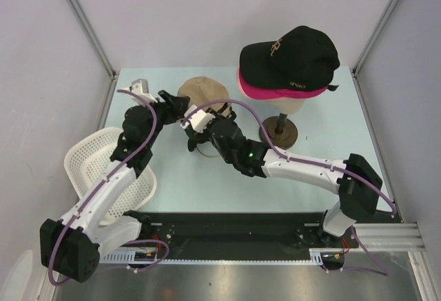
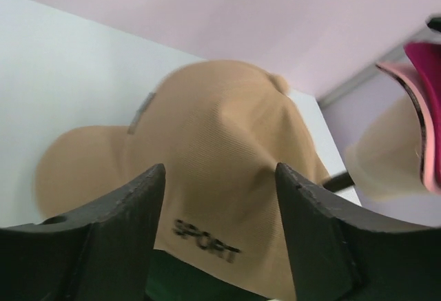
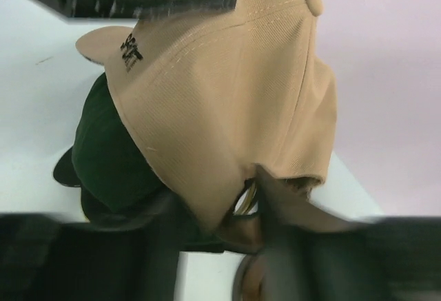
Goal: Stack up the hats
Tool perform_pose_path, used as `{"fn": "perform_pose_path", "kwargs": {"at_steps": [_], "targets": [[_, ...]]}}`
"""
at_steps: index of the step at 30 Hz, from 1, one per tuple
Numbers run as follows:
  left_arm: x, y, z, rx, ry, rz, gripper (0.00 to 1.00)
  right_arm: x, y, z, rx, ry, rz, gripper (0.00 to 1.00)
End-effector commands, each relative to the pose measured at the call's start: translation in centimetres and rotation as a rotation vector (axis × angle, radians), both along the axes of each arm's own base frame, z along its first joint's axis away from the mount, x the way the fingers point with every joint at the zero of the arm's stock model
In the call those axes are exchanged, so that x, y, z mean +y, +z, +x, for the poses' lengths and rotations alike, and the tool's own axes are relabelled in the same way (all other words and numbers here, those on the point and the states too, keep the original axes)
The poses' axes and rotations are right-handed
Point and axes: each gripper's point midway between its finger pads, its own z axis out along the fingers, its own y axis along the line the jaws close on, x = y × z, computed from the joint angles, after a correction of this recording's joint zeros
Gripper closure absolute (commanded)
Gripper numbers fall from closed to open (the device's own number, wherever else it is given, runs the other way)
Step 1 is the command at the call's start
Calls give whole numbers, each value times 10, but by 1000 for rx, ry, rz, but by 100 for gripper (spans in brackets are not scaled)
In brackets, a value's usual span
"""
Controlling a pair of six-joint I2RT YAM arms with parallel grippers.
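1. Your right gripper [image 3: 251,191] is partly open by the tan cap [image 3: 227,108] at its rear hem, likely to steady it over the dark green cap [image 3: 110,156].
2. Your left gripper [image 2: 220,177] is spread, jaws flanking the tan crown, ready to grip.

We read SPORT in black print on the tan cap [image 2: 220,142], SPORT in small gold letters on the side of the black cap [image 1: 293,56]

Both arms here are white tube links [image 1: 103,194] with chunky black joint housings [image 1: 358,182], thin purple cables [image 1: 134,94] strung along them, one tiny green LED [image 1: 249,154], and matte black wedge-shaped fingers [image 2: 120,235].
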Motion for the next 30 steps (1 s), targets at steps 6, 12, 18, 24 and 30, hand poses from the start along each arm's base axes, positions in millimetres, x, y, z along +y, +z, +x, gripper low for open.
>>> {"fn": "perform_pose_path", "kwargs": {"at_steps": [6,12,18,24,30], "targets": [[-46,3,1,-98,-269,27,37,-35,33,-22,33,-35,140,25],[-46,-9,-7,-66,-283,30,38,-68,64,-33,148,-96,316,26],[-39,3,-20,-95,-265,11,37,-44,88,-20,365,-107,512,32],[-21,27,-24,-107,-186,70,32,2,89,-22,563,-14,651,36],[18,4,-27,-25,-37,157,21,19,68,-19,622,-3,637,40]]}}
